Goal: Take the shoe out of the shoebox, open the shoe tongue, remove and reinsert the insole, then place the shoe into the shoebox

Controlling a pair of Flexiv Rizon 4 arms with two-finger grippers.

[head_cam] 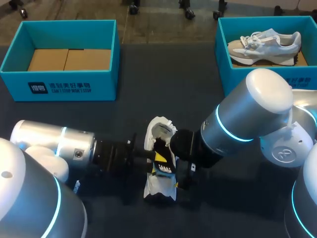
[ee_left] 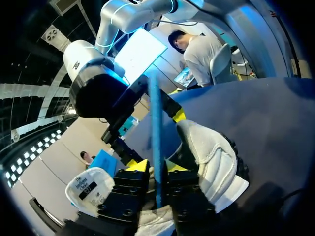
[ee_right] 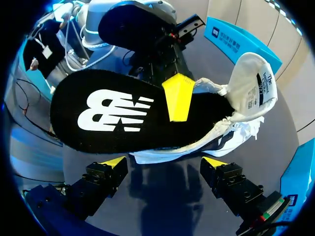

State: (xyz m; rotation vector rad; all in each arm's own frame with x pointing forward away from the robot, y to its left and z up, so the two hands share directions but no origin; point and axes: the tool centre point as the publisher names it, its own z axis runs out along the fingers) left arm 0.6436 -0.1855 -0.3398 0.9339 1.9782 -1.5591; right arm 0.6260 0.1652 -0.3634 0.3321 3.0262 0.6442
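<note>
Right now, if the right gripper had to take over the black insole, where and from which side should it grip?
Probably the free, logo-bearing end of the black insole, outside the white shoe, approached edge-on with one of the fingers on each flat face, since it is a thin sheet. The left gripper pinches it nearer the shoe, and the other end lies inside.

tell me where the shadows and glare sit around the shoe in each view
Head view: glare on the right arm, dark shadow on the table beside the shoe. Right wrist view: a shadow on the table between the open fingers of the right gripper, under the insole. Left wrist view: the shoe's white upper lit, shadow under it.
</note>
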